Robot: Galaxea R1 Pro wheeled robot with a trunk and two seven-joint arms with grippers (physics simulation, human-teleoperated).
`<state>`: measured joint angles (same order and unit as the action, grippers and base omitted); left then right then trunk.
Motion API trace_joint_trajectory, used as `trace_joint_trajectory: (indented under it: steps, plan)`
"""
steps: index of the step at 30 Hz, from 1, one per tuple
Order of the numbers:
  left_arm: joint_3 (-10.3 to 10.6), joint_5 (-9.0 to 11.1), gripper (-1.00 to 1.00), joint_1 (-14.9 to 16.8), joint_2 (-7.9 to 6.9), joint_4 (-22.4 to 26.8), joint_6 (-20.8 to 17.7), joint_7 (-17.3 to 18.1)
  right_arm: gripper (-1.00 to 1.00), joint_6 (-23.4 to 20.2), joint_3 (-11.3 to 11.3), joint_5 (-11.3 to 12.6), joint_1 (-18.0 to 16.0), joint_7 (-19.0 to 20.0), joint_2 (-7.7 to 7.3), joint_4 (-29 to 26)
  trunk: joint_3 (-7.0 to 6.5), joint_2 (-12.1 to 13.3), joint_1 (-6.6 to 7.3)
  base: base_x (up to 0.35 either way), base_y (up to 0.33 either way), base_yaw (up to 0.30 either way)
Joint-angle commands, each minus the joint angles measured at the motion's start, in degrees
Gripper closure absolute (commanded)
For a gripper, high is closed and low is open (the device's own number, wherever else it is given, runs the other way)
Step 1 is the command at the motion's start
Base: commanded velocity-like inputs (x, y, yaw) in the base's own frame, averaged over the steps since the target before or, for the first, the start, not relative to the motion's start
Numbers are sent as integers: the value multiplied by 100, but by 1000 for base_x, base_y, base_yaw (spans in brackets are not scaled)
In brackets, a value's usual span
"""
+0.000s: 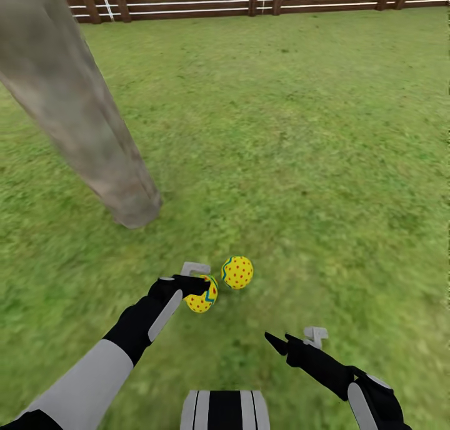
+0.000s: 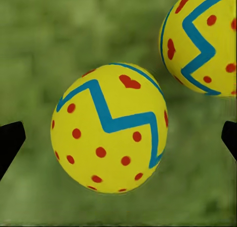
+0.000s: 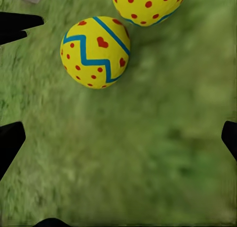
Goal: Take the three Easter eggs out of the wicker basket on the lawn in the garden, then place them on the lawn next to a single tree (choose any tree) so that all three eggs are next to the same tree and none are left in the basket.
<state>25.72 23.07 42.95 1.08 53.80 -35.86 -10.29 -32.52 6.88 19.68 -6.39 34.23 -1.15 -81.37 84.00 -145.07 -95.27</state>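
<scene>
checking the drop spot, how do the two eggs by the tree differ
The near egg lies right at the left hand, between its open fingers in the left wrist view; the far egg lies clear of both hands. The near egg is closer to the tree trunk's base. The near egg is partly hidden behind the hand; the far egg is in full view. Both are yellow with red dots and blue zigzags, resting on the lawn.

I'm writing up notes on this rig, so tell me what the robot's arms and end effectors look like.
Both arms have light grey upper segments and glossy black forearms with a grey inset panel. The left end effector and the right end effector each have black pointed fingers and a small pale grey bracket on top. In the left wrist view the fingertips show as plain black wedges. No cables or markings are visible.
</scene>
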Motion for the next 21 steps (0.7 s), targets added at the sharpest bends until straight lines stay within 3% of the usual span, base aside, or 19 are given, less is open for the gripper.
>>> trace_joint_trajectory:
  steps: [1, 21]
  plan:
    - [12, 60, -100, 3, -2, 7, -17, -52, -100, -44, 7, 36, -2, 6, 0, -2, -19, 0, 6, -316, 0, 0]
    - [14, 58, -100, 3, -4, 6, -17, -52, -100, -44, 6, 36, -2, 5, 0, 0, -463, 27, 58, -334, 0, 0]
